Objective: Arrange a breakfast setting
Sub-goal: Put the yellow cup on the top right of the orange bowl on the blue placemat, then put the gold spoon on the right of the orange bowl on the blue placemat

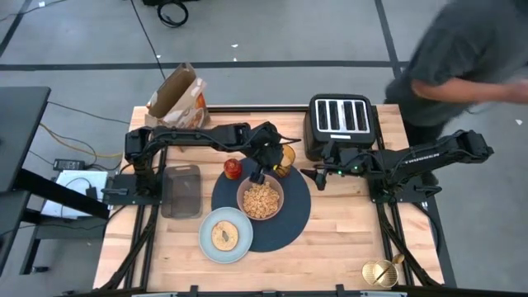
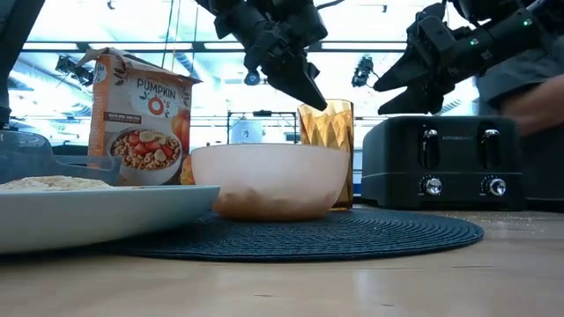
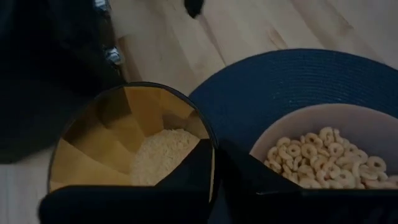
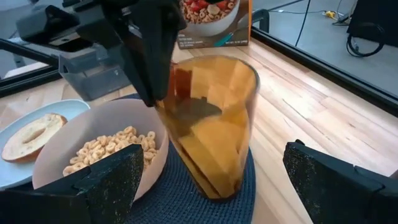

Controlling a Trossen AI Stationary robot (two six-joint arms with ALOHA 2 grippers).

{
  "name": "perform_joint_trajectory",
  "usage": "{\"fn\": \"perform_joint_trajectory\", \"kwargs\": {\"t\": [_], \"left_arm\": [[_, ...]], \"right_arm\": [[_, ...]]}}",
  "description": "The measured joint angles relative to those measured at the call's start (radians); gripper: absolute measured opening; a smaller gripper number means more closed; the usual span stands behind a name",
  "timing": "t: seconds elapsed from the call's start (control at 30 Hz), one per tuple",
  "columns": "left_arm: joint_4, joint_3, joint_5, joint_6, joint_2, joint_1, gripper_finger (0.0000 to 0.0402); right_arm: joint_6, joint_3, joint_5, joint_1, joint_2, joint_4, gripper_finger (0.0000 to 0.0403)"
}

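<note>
Cup (image 4: 214, 124), amber and faceted, stands at the far edge of the navy placemat (image 1: 289, 223), just beside the bowl (image 1: 261, 198) of cereal rings and close to the black toaster (image 1: 342, 124). From the right wrist view it looks tilted, its base on the mat. The left arm reaches across the table from its base on the left side, elbow high, forearm angling down to the cup. The left gripper (image 2: 304, 84) is clamped on the cup's rim, one finger (image 3: 193, 171) inside the glass and the other outside, on the side nearest the bowl. In the low view its dark fingers come down at a slant onto the rim.

The right arm stretches in from the right, past the front of the toaster, and the right gripper (image 1: 318, 174) hovers above the table just beside the cup, not touching it. Its fingers (image 4: 109, 180) are spread wide, the cup showing between them in its own wrist view.

A pale plate (image 1: 206, 243) with a bagel (image 1: 224, 235) overlaps the near left edge of the mat. An apple (image 1: 233, 169) sits on the far left edge of the mat, a cereal box (image 2: 141, 114) stands at the far left, and a clear container (image 1: 181, 190) lies near the left arm's base. A person (image 1: 462, 58) stands behind the table's far right corner.
</note>
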Motion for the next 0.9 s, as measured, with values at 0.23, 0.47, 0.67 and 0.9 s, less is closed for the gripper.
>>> {"fn": "perform_joint_trajectory", "kwargs": {"t": [0.23,0.47,0.67,0.9], "left_arm": [[0.027,0.0,0.002,-0.016,-0.001,-0.001,0.0106],[-0.002,0.078,0.002,-0.05,-0.002,-0.001,0.0171],[-0.216,0.265,0.019,-0.097,-0.003,-0.011,0.02],[-0.403,0.372,0.186,-0.34,-0.062,-0.041,0.0186]], "right_arm": [[-0.012,0.0,-0.007,0.0,0.0,0.0,0.0386],[-0.059,0.0,-0.015,0.0,-0.007,-0.002,0.0386],[-0.093,0.07,-0.029,-0.001,-0.073,-0.135,0.0383],[-0.076,0.376,-0.033,0.069,-0.051,-0.58,0.0378]]}}
